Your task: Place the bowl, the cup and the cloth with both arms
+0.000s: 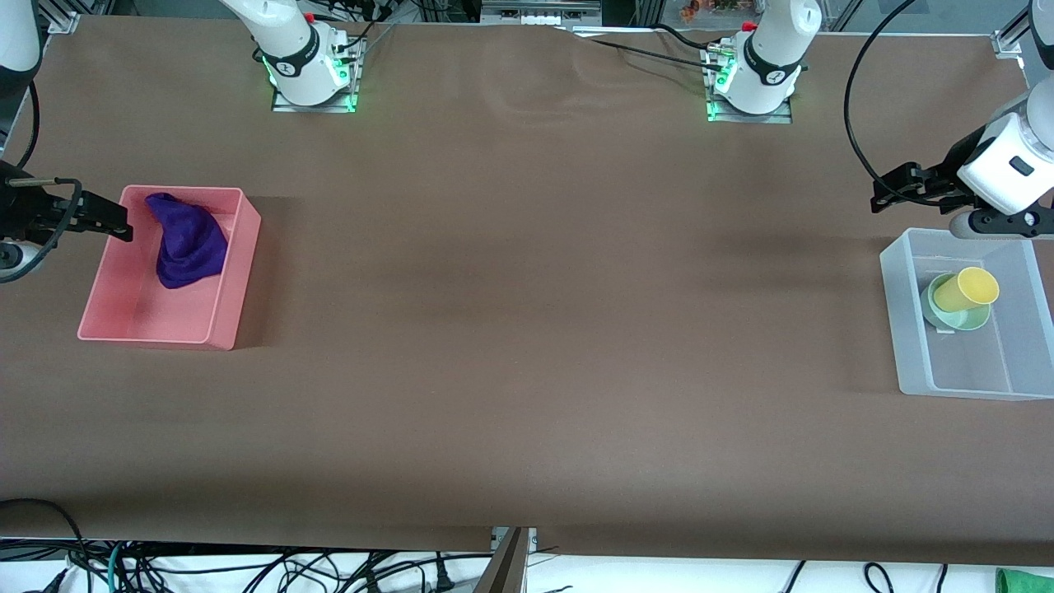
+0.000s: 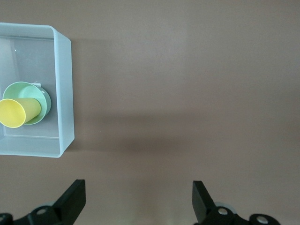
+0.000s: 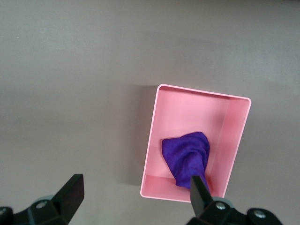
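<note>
The brown tabletop (image 1: 527,329) lies bare across its whole middle, from the edge under the arm bases to the edge nearest the front camera, so passage there is unobstructed. Obstacles sit only at the two ends: a pink bin (image 1: 235,272) holding the cloth (image 1: 188,243) near the right arm's end, and a clear bin (image 1: 910,329) with the cup (image 1: 967,288) lying in the bowl (image 1: 963,317) at the left arm's end.

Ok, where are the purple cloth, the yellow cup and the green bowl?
cloth (image 1: 191,247), front view, middle of its folds
cup (image 1: 965,290), front view, its side
bowl (image 2: 41,98), left wrist view, its rim
</note>
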